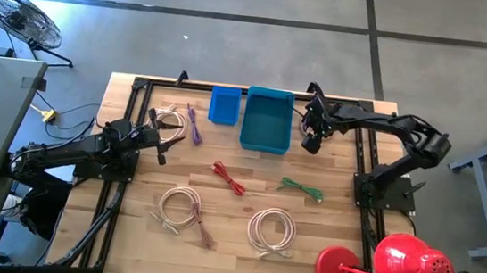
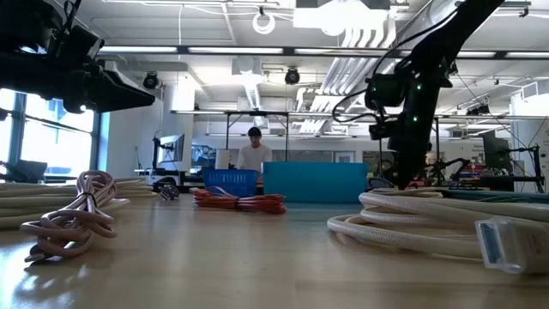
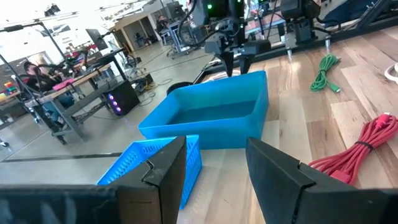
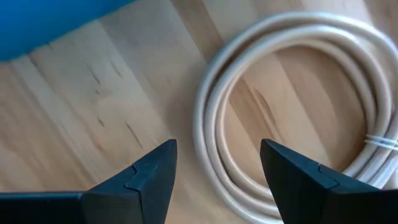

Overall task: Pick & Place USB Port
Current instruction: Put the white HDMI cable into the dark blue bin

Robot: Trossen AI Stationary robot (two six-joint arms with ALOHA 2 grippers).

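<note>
Above the wooden tabletop [image 1: 127, 233], the left pincer [image 1: 159, 140] hovers near the left edge, its fingers [image 3: 163, 171] spread apart and holding nothing, pointed toward the bins. Just ahead of it lies a white coil [image 1: 170, 119] with a purple cable [image 1: 195, 126] beside it. Behind these, at the far edge, stands the small blue basket [image 1: 224, 105], and touching or just beside it on the right the larger blue bin [image 1: 267, 119]. In the middle of the tabletop lies a red cable [image 1: 229, 178], with a green cable [image 1: 299, 188] to its right. Nearer the front sit two more white coils, one [image 1: 181, 210] left of centre with a dark red cable [image 1: 204, 233] against it, the other [image 1: 272, 229] to its right. The right pincer [image 1: 313, 132] hangs just beside the right wall of the bin, fingers [image 4: 143, 177] apart and empty; its wrist view looks down on a white coil [image 4: 273, 118] on the wood. A red desk lamp [image 1: 397, 266] stands at the front right corner. Which cable carries the USB plug cannot be told.
</note>
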